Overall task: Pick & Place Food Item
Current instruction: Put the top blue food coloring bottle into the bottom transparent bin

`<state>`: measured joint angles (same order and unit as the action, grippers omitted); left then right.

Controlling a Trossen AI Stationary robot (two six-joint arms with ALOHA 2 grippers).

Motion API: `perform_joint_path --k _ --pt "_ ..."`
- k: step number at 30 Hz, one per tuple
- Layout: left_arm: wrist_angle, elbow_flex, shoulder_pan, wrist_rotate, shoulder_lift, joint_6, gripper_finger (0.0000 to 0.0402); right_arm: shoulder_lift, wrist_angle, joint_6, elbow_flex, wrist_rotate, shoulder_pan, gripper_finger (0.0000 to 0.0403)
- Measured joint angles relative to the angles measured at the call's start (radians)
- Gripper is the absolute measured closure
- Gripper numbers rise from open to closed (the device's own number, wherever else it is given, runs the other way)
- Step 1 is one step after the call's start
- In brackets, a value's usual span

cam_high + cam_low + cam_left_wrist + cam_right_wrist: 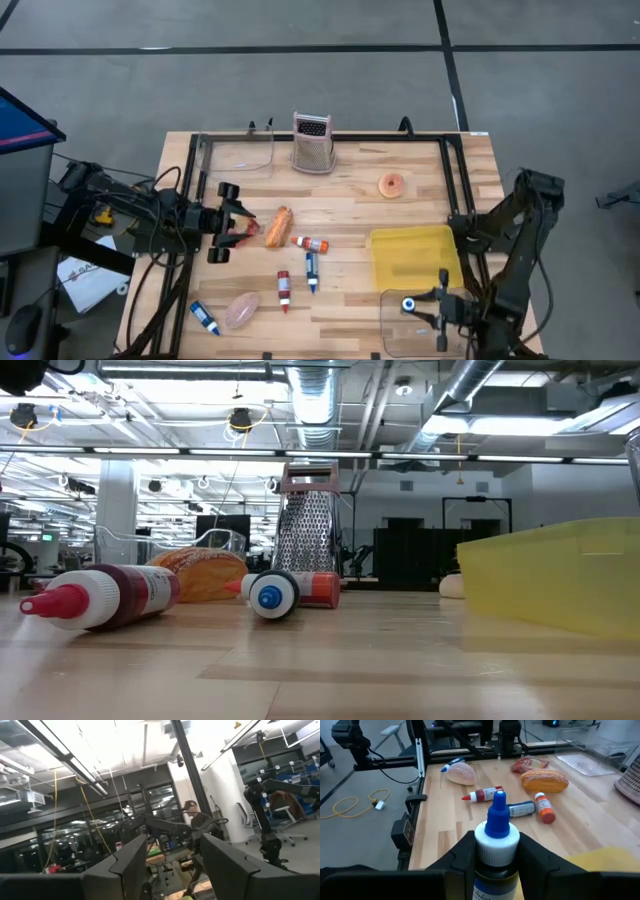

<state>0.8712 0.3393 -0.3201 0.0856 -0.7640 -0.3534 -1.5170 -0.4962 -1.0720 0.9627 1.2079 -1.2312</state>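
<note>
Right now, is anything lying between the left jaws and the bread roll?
Yes. A red wrapped item lies right at the tips of the left gripper, directly between it and the bread roll, close against the roll's near side. Nothing else visible stands on that line.

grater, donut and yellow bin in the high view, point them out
grater (pixel 312 142): high view, on its metal face
donut (pixel 391 185): high view, on its ring
yellow bin (pixel 378 242): high view, on its left rim
</note>
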Motion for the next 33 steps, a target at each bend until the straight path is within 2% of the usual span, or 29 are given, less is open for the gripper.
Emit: perform_joint_path --k 5,13,20,33 --pt "0.019 0.000 -0.023 -0.002 -0.028 0.025 0.0220 -0.098 0.101 -0.003 0.002 0.005 0.004 0.0306" --pt "0.029 0.000 -0.074 -0.003 -0.052 0.030 0.0220 -0.139 0.088 -0.007 0.052 0.009 0.020 0.0306" --pt "0.045 0.000 -0.107 -0.003 -0.056 0.027 0.0220 -0.213 0.071 -0.144 0.053 0.049 0.039 0.0306" --pt "0.051 0.000 -0.112 0.000 -0.056 0.022 0.0220 -0.320 0.032 -0.313 0.053 0.021 0.042 0.0306"
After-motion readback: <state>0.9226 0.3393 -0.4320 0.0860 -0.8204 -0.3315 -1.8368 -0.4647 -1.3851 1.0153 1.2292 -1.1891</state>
